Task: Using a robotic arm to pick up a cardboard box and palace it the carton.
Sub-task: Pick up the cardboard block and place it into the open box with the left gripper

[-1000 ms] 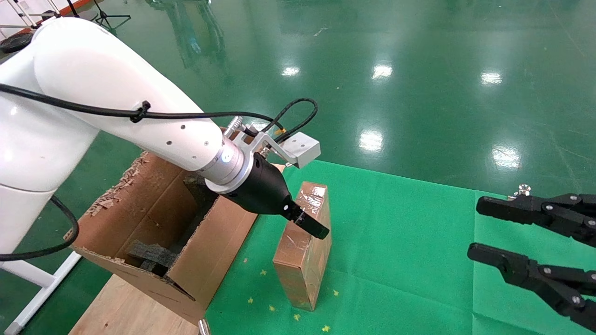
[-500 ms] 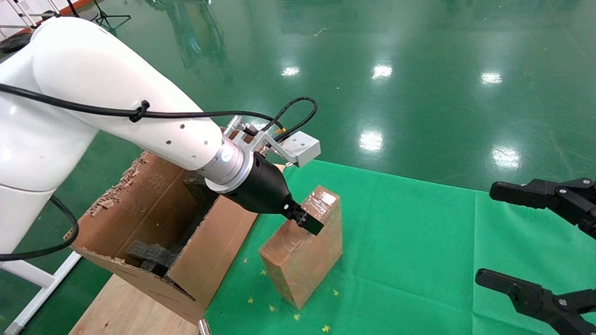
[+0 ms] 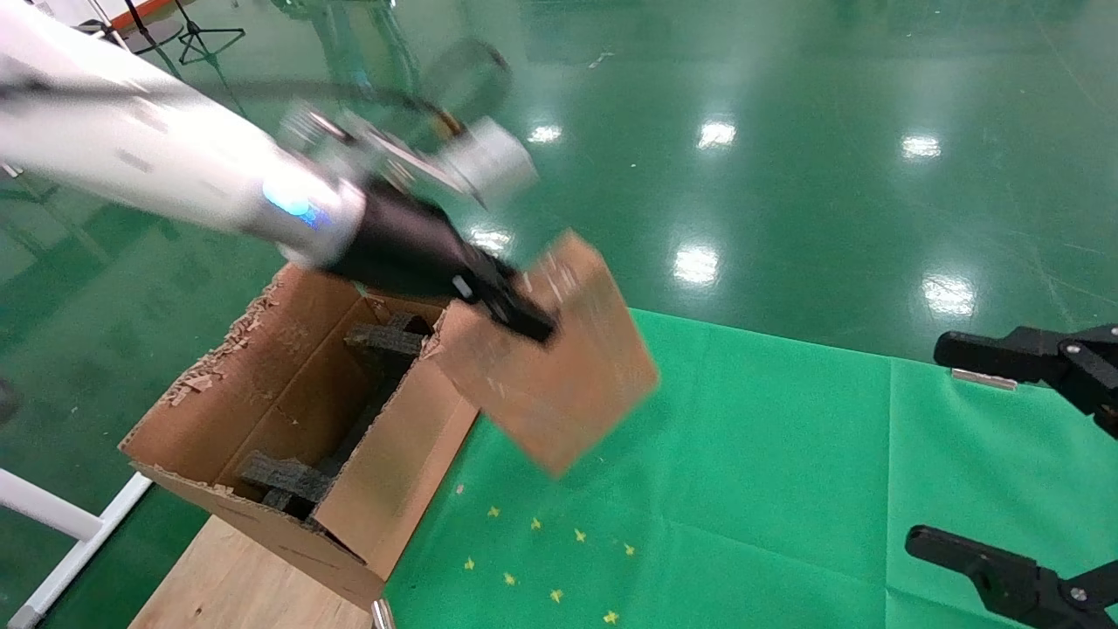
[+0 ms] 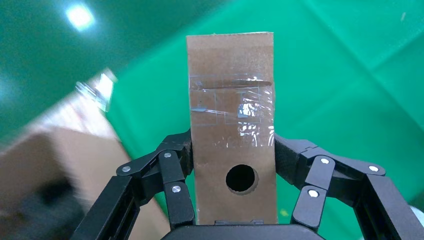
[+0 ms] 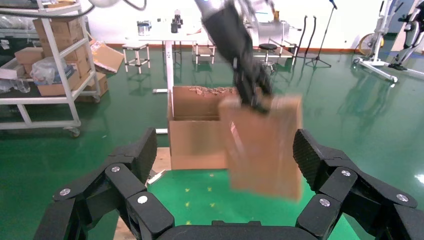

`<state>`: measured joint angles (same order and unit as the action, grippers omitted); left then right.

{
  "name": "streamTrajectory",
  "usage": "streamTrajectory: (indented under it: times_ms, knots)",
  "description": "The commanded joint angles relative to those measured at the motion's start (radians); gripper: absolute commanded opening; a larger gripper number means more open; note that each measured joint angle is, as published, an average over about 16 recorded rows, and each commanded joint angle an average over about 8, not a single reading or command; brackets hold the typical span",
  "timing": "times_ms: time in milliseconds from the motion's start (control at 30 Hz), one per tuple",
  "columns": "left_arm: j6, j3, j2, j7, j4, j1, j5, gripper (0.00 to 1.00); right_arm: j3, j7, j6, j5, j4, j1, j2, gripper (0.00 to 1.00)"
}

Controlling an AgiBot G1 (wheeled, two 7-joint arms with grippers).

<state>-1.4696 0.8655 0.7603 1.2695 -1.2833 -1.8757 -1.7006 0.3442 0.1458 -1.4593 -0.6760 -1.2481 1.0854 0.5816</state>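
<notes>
My left end effector (image 4: 234,165) is clenched on the cardboard box (image 3: 550,367), fingers (image 4: 172,170) pressing both long sides near the face with the round hole. The box hangs tilted in the air above the green mat (image 3: 786,454), just beside the carton (image 3: 288,411). My right end effector (image 5: 222,175) hangs released, holding nothing.

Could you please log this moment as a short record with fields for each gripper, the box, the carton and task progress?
left gripper: shut on the cardboard box, holding it in the air
cardboard box: tilted, off the green mat, near the carton's edge
carton: open, torn flaps, black foam blocks inside
right gripper: open, idle at the right, holding nothing
progress: box lifted, not yet inside the carton
</notes>
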Motion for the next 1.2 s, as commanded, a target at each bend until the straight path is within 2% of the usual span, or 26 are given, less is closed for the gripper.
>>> streamTrajectory:
  times_ms: [33,200,367,567,833,1200]
  knots:
    - [0.013,-0.036,-0.047,-0.076,0.010,-0.026,0.035,0.00,0.000,0.000,0.000,0.000,0.000,0.000,0.000,1.00]
    - [0.001,-0.078,-0.129,-0.252,0.109,-0.127,0.016,0.00,0.000,0.000,0.000,0.000,0.000,0.000,0.000,1.00]
    - [-0.019,-0.074,-0.172,-0.398,0.244,-0.211,-0.063,0.00,0.000,0.000,0.000,0.000,0.000,0.000,0.000,1.00]
    - [-0.016,-0.032,-0.188,-0.537,0.387,-0.221,-0.160,0.00,0.000,0.000,0.000,0.000,0.000,0.000,0.000,1.00]
    - [0.036,0.015,-0.174,-0.588,0.555,-0.145,-0.222,0.00,0.000,0.000,0.000,0.000,0.000,0.000,0.000,1.00]
    - [0.188,0.037,-0.103,-0.635,0.805,-0.083,-0.265,0.00,0.000,0.000,0.000,0.000,0.000,0.000,0.000,1.00]
